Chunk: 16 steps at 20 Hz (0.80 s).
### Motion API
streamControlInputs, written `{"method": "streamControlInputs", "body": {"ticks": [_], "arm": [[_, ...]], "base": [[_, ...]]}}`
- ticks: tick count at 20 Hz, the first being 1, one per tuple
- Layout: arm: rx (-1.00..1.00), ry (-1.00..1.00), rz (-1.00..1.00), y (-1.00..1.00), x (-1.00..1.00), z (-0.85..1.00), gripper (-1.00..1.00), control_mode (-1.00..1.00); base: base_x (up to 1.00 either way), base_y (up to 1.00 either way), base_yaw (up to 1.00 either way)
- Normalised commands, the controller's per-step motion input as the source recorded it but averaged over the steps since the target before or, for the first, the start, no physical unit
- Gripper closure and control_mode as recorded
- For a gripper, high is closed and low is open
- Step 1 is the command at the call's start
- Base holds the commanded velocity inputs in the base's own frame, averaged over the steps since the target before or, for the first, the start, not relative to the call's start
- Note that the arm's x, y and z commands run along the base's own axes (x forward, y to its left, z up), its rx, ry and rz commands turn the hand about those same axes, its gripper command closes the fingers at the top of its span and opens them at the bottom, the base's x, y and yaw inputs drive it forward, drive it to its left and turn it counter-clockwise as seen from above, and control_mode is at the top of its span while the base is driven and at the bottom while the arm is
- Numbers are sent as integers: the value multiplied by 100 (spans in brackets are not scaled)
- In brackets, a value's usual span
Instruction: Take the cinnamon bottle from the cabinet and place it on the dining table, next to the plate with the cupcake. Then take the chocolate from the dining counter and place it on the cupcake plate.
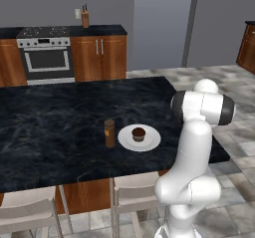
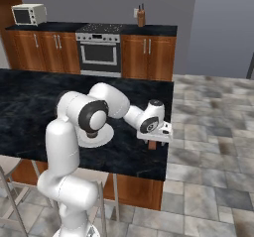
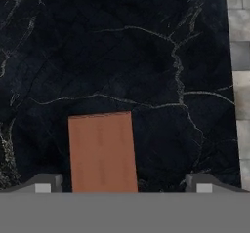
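Two cameras sit behind the robot, high up, looking forward and down over the black marble worktop (image 1: 60,117) toward the far kitchen wall. The left one sees the arm at lower right; the right one sees it at lower left. Both share the worktop, the oven (image 1: 46,58) and the wooden cupboards. A third camera rides on the hand, looking straight down, very close to the marble and the chocolate (image 3: 101,151).

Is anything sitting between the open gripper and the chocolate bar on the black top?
Nothing visible does. In the hand view the chocolate lies flat on the dining counter, between the fingertips of the open gripper, with bare marble around it.
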Motion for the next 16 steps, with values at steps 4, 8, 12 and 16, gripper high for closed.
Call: {"method": "streamControlInputs", "body": {"ticks": [4,8,12,16], "arm": [[0,-1,0,11,12,-41,100,-100],[0,0,0,14,10,-45,100,-100],[0,0,0,14,0,-57,100,-100],[0,0,0,14,-2,-54,100,-100]], "base": [[0,0,0],[0,0,0],[0,0,0],[0,0,0]]}}
